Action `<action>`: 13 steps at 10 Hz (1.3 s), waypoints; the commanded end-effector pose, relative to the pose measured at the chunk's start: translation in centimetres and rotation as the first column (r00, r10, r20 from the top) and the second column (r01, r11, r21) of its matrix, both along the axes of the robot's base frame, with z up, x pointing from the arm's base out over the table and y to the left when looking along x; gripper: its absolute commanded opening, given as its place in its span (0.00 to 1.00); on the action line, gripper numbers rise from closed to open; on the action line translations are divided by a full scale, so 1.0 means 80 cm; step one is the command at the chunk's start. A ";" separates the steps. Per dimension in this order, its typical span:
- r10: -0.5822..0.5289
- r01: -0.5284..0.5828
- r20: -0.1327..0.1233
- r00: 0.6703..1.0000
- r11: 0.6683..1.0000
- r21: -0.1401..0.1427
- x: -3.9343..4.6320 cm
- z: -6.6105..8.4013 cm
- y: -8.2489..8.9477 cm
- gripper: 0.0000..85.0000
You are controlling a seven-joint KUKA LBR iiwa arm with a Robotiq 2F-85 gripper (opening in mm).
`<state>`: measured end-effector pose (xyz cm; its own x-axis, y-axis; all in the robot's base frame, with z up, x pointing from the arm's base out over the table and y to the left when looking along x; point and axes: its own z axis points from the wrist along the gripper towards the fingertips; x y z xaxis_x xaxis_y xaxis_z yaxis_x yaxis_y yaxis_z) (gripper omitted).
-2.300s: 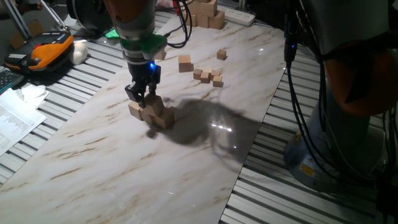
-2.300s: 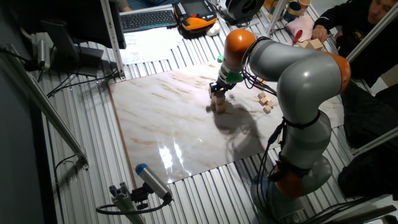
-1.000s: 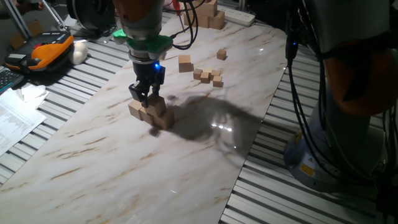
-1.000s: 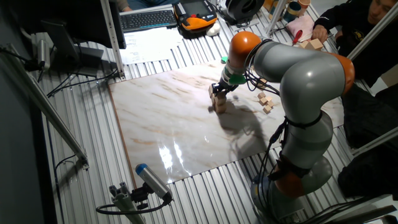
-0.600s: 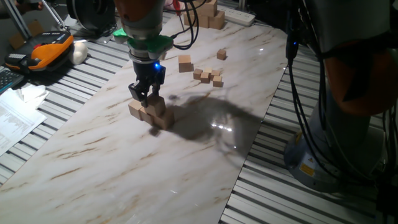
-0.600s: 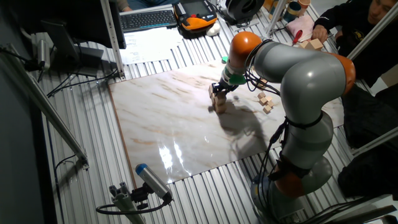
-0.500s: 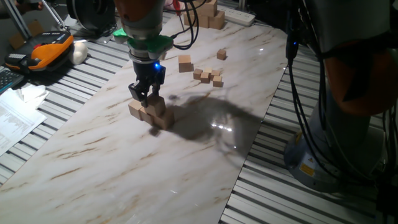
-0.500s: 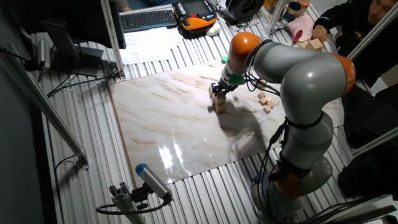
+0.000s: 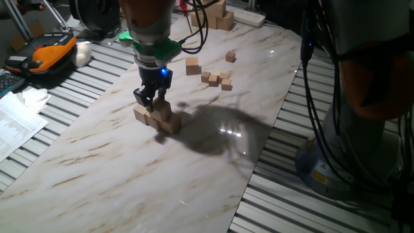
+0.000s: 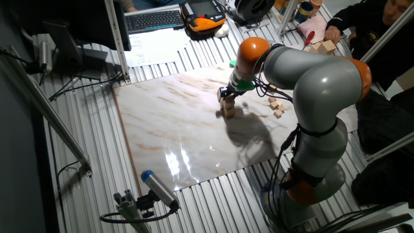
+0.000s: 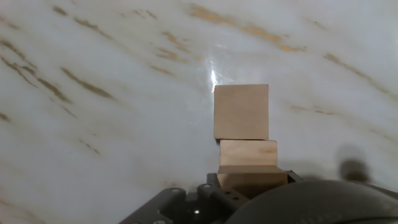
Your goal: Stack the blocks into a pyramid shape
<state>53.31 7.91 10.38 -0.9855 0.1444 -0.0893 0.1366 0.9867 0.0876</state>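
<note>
- You have the gripper hanging straight down over the pyramid-in-progress near the middle of the marble tabletop, its fingertips right at the top of that cluster.
- From the fixed views the jaws look narrow, and they grip the top block of the cluster.
- In the hand view you see blocks lined up: a square-faced block farthest out, a second block touching it, and a third partly tucked under the hand's housing. The third sits raised on the base, between the fingers; the other two sit edge to edge, as a base row should, so that upper blocks can bridge the seams.
- In one fixed view the cluster reads as a low row with one block raised above it, between the fingers; that suits a second tier, though the count is hard to make out.
- One cube of matching size lies well apart, toward the far end of the table; it is probably still to be fetched.
- The little cubes scattered beside it and the pile of larger pale blocks at the table's far edge are no part of your job.
- In the other fixed view the arm arches over from the table's side, which keeps the wrist vertical above the stack.
</note>
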 end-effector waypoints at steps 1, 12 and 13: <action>-0.001 0.001 0.002 1.000 1.000 -0.001 0.000 0.000 0.000 0.20; -0.032 0.033 0.016 0.999 0.999 -0.023 -0.003 0.002 0.000 0.60; -0.035 0.036 0.019 0.999 0.999 -0.025 -0.003 0.002 0.000 0.60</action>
